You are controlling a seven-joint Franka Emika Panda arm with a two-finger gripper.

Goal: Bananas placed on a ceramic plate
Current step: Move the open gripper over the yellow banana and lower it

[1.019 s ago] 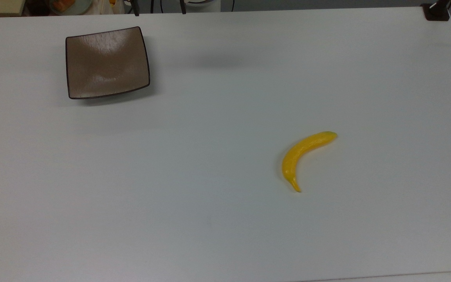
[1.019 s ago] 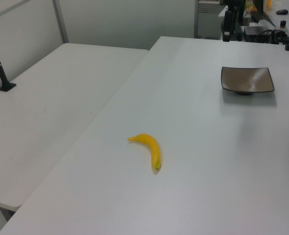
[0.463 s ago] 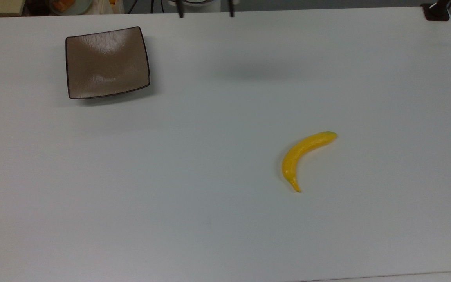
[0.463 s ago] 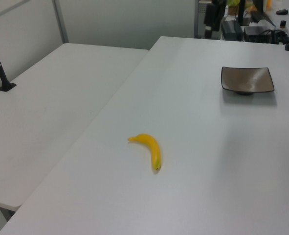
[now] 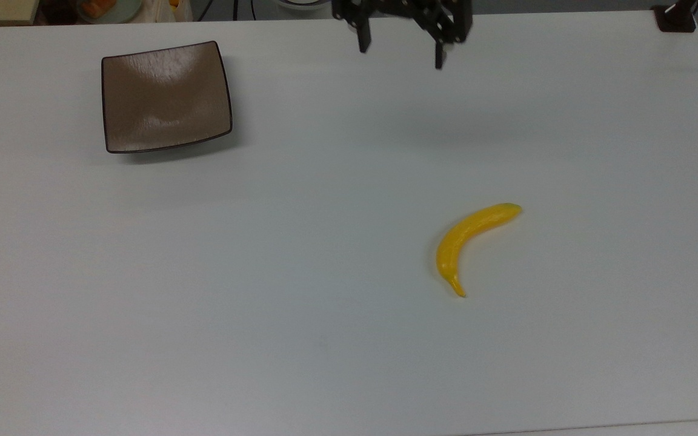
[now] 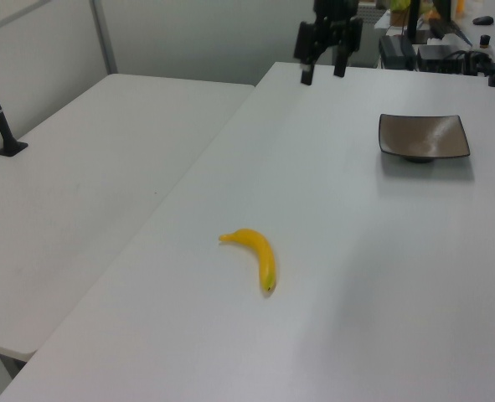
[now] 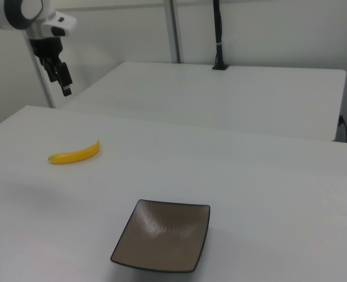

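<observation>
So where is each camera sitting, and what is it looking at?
Top view: high above the table, looking down; the hand pokes in at the top edge, fingers apart.
Left view: beside the table, looking along it; banana near, plate far, hand at the far end.
Right view: the opposite side; plate near, banana beyond, white arm and hand top left.
All three share banana, plate and hand.

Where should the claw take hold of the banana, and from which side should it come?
Probably at the thick middle of the banana, coming from above, because it lies flat on the table with bare surface around it. The open claw should close across the width, not the curved length. The thin stem end would slip more easily.
</observation>
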